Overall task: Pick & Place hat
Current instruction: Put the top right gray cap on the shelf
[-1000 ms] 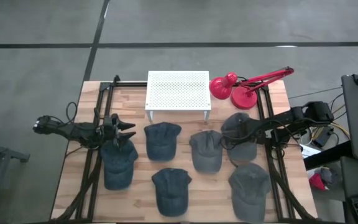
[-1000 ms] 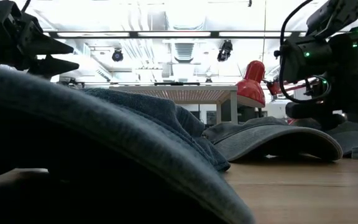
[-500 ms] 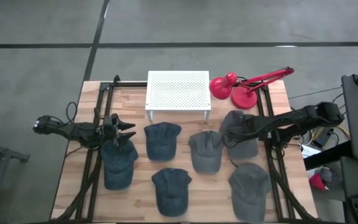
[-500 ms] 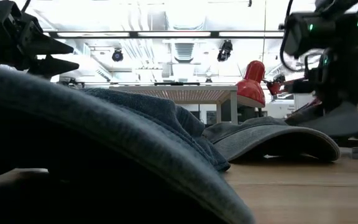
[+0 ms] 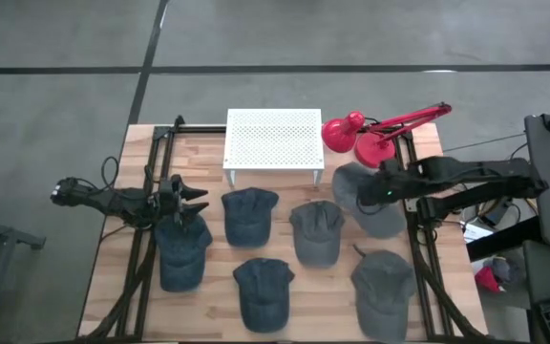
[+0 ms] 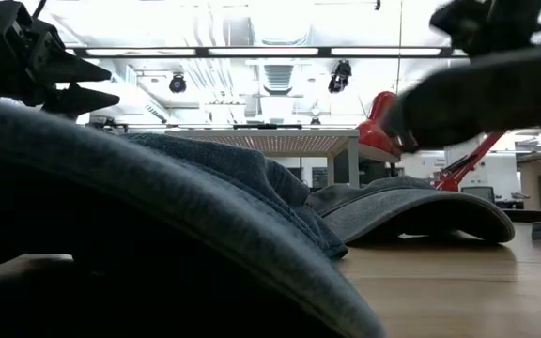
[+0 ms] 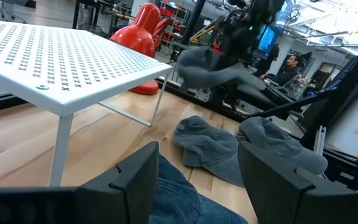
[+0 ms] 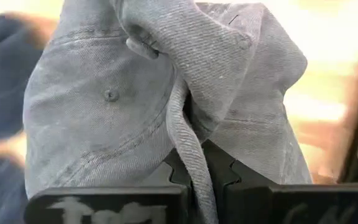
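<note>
Right gripper [image 8: 194, 177] pinched tight on grey hat [image 5: 366, 196], lifted clear near desk's right edge, presumably bound for white rack [image 5: 273, 139]. Left gripper [image 5: 191, 199] idles, fingers apart.

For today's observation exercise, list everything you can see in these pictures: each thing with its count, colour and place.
Blue caps: three, on the table's left and middle.
Grey caps: two, lying middle and right front.
Lifted grey cap: one, raised off the table, right side.
Perforated stand: one, white, table's far edge.
Desk lamp: one, red, beside the stand.
Table: one, light wood.
Person: one, seated in the room behind, seen from the left wrist.
Left claw: open, above the left blue cap.
Right claw: shut on the lifted grey cap.
</note>
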{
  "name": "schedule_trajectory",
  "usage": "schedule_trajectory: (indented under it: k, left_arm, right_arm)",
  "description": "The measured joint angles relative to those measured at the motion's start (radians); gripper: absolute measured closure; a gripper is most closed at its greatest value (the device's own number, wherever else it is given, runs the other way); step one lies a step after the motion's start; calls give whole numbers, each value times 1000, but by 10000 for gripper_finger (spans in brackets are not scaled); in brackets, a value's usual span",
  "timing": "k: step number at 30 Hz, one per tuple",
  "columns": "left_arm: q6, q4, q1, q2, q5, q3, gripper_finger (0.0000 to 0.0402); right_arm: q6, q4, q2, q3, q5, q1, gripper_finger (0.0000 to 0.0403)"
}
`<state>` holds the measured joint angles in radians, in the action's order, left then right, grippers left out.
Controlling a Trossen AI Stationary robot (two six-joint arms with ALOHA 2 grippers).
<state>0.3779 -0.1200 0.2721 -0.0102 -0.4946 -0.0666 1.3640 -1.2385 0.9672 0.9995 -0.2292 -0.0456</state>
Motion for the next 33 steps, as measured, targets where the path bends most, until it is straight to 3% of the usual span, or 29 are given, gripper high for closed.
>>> schedule_trajectory:
  k: [7, 18, 22, 28, 33]
  left_arm:
    - [0, 0, 0, 0, 0, 0, 179]
    - [0, 0, 0, 0, 0, 0, 179]
    - [0, 0, 0, 0, 0, 0, 179]
    - [0, 0, 0, 0, 0, 0, 179]
    - [0, 0, 0, 0, 0, 0, 179]
  right_arm:
    - [-366, 180, -39, 123, 154, -3, 394]
    - [-767, 926, 3, 122, 171, -2, 394]
    - [-783, 1079, 71, 122, 37, -2, 394]
    - [-686, 1097, 213, 201, -289, -2, 394]
    - [-708, 1073, 336, 340, -466, -2, 394]
